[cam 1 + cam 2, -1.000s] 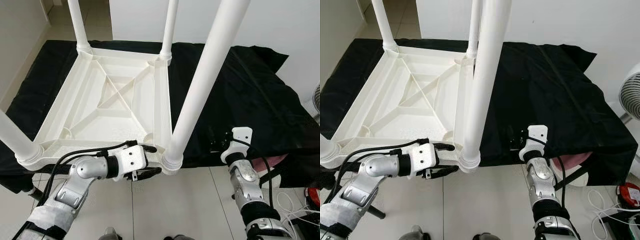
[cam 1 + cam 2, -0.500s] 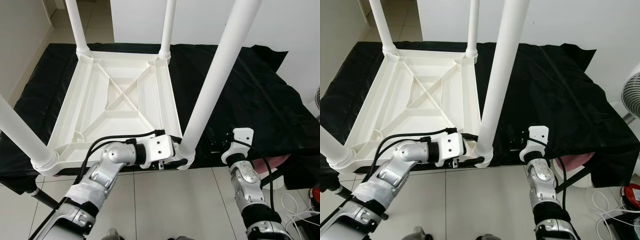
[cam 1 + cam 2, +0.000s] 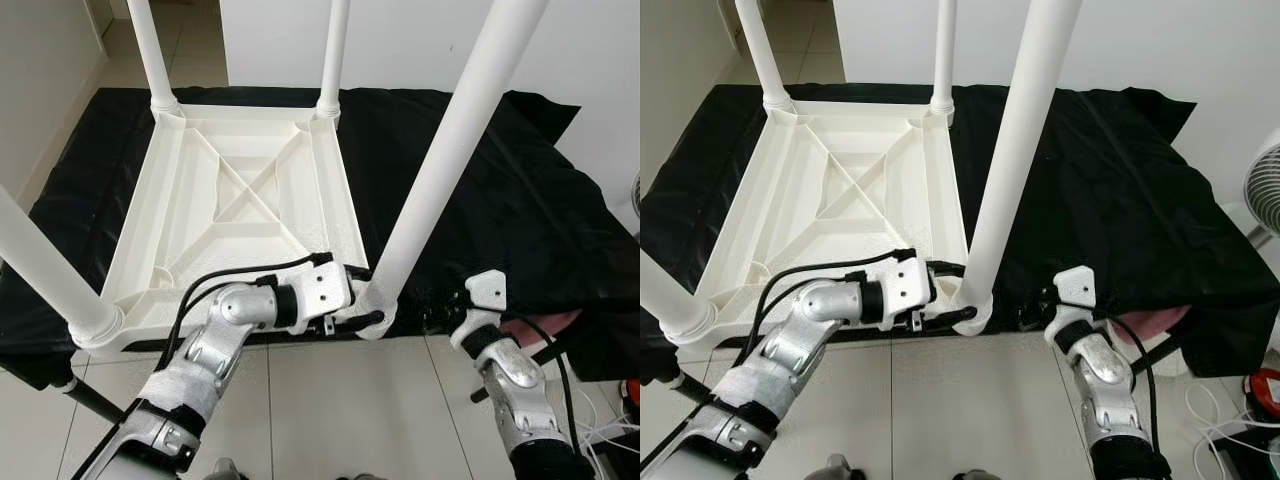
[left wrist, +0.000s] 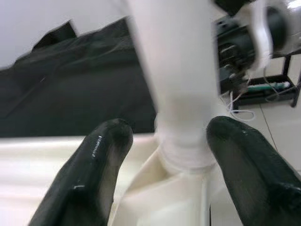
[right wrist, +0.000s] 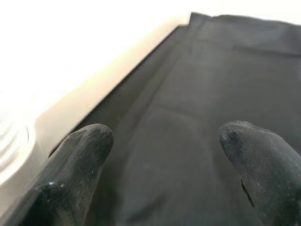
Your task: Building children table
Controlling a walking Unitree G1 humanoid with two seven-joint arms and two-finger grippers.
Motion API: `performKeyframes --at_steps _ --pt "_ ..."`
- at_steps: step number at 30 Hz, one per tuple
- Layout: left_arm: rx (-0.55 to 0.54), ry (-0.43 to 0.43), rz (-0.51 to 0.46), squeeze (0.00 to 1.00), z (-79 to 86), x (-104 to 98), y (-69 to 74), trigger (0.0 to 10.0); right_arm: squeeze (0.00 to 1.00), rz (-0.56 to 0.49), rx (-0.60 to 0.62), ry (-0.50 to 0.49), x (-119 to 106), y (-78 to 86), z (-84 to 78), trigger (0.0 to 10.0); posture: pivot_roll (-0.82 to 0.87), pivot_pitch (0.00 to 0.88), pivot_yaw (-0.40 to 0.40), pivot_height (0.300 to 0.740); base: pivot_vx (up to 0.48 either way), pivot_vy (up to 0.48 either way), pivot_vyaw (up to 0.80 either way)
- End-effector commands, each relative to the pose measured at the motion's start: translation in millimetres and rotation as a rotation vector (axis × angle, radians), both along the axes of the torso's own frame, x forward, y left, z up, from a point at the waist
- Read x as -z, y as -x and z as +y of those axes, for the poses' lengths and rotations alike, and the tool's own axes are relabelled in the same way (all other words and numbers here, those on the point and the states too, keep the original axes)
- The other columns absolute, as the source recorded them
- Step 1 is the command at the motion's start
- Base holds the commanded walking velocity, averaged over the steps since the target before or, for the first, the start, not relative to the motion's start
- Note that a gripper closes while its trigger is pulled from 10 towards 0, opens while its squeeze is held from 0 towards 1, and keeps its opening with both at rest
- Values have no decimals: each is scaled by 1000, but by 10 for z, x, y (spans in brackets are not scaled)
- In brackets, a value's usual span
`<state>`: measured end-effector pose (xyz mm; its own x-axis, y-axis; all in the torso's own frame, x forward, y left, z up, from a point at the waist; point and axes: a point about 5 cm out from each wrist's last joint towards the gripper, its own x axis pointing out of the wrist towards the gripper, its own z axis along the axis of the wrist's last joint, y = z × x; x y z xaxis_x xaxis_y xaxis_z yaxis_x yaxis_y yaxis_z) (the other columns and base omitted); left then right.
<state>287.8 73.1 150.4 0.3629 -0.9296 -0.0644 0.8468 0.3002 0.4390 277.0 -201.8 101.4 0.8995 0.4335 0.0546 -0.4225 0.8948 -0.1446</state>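
Note:
A white plastic children's table lies upside down on a black cloth, its legs pointing up. My left gripper is at the near right corner. It is open, one black finger on each side of the collar of the near right leg. In the left wrist view the fingers straddle that leg's base; one pad is close against it, and a gap shows on the other side. My right gripper is open over the black cloth, just right of that corner, with nothing between its fingers.
The black cloth covers a low platform that reaches well to the right of the table. Pale tiled floor lies in front. A fan stands at the right edge, with cables and a red object near the floor.
My left gripper has moved right, from in front of the table's near edge to around the near right leg. The table's near end has swung right. My right arm has drawn back slightly.

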Motion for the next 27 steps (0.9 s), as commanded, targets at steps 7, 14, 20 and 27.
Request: performKeyframes --at_steps 7,14,20,27 --pt "-125 38 89 1000 374 16 155 10000 1000 50 -163 40 -119 93 -74 10000 16 87 -56 740 0 0 0" --pt "-164 27 119 0 483 -1 237 10000 0 103 -348 28 -237 126 -12 10000 30 78 -71 740 0 0 0" --pt "-215 44 137 0 515 -50 253 10000 0 117 -500 54 -321 182 105 10000 35 67 -74 740 0 0 0" --pt "-249 45 153 0 520 -74 280 10000 0 145 -645 60 -398 220 184 10000 42 64 -77 740 0 0 0"
